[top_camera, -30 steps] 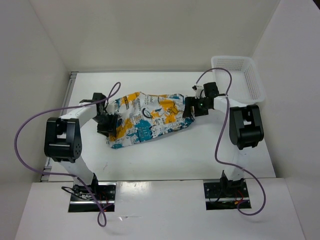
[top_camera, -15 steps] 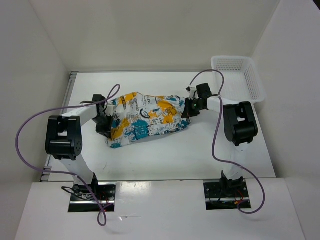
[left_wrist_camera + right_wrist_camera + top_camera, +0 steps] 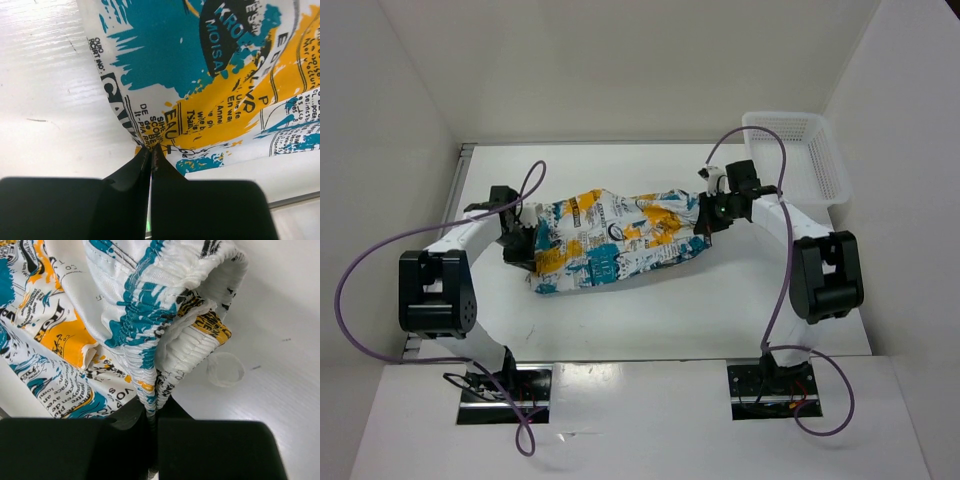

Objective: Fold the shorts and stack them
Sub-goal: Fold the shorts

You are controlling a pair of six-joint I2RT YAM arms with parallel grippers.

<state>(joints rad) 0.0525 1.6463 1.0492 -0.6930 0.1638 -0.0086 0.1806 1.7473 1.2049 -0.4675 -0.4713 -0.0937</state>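
Observation:
The shorts (image 3: 615,240), white with teal, yellow and black print, are stretched across the middle of the table between both arms. My left gripper (image 3: 525,245) is shut on their left edge; in the left wrist view the printed cloth (image 3: 210,95) fans out from the pinched fingertips (image 3: 151,150). My right gripper (image 3: 704,216) is shut on the elastic waistband at the right end; in the right wrist view the gathered waistband (image 3: 165,335) runs down into the closed jaws (image 3: 155,407).
A white mesh basket (image 3: 798,155) stands at the back right corner, behind the right arm. White walls close in the table on three sides. Purple cables loop off both arms.
Both grippers have closed on the shorts' ends. The left gripper moved left and the right one slightly up, pulling the cloth out longer and flatter.

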